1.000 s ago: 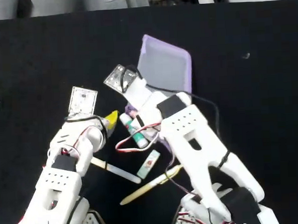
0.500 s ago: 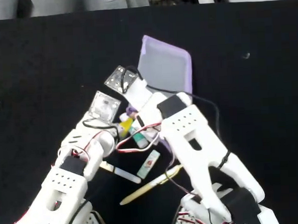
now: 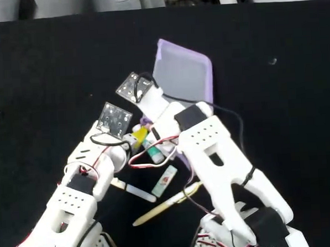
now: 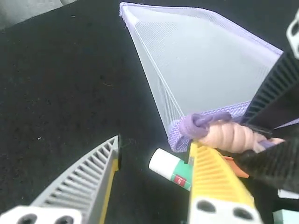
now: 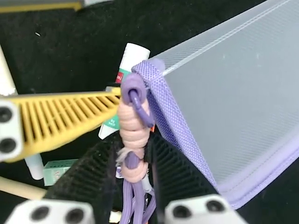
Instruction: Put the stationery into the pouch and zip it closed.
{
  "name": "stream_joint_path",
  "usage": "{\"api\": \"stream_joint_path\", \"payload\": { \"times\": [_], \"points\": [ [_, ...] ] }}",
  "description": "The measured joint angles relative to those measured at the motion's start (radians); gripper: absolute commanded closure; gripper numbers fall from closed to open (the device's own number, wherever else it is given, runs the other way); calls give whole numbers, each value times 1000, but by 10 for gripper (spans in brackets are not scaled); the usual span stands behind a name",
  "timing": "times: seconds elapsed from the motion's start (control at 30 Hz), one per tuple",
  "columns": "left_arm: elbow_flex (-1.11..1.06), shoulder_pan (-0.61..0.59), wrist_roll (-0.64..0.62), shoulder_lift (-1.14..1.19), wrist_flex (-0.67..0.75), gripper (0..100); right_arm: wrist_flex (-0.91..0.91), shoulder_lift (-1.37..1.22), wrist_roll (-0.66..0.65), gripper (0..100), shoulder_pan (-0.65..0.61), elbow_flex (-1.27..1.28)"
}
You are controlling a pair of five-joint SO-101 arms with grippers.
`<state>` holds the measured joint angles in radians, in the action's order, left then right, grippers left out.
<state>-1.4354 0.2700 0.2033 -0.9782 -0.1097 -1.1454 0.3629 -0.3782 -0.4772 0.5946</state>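
The purple mesh pouch (image 3: 184, 75) lies flat at mid-table, also seen in the left wrist view (image 4: 205, 79) and the right wrist view (image 5: 233, 102). My right gripper (image 5: 133, 158) is shut on the zipper pull (image 5: 132, 126), a peach-wrapped cord at the pouch's near corner. My left gripper (image 4: 154, 172) stands open right beside that corner. A white and green glue stick (image 4: 170, 170) lies between its grey finger and its yellow finger (image 4: 215, 182). In the high view the two grippers meet close together, left gripper (image 3: 135, 134) beside right gripper (image 3: 147, 124), above the glue stick (image 3: 155, 151).
Near the arms' bases lie a white pen (image 3: 132, 189), a small pale green box (image 3: 165, 179) and a cream-yellow pen (image 3: 166, 203). The black tabletop (image 3: 275, 123) stretches out on both sides of the arms. Red and white cables hang between the grippers.
My left arm has swung right towards the pouch's near corner, and its open gripper now straddles the glue stick. The right arm and pouch have stayed put.
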Motion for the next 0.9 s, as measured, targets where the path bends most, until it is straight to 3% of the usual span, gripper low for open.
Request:
{"api": "stream_joint_path", "payload": {
  "times": [0.2, 0.43, 0.9],
  "points": [
    [11, 0, 0, 160, 91, 759, 0, 0, 0, 988, 2, 0],
    [170, -31, 0, 416, 103, 797, 0, 0, 3, 988, 3, 0],
    [198, 8, 0, 445, 158, 796, 0, 0, 0, 988, 78, 0]
  ]
}}
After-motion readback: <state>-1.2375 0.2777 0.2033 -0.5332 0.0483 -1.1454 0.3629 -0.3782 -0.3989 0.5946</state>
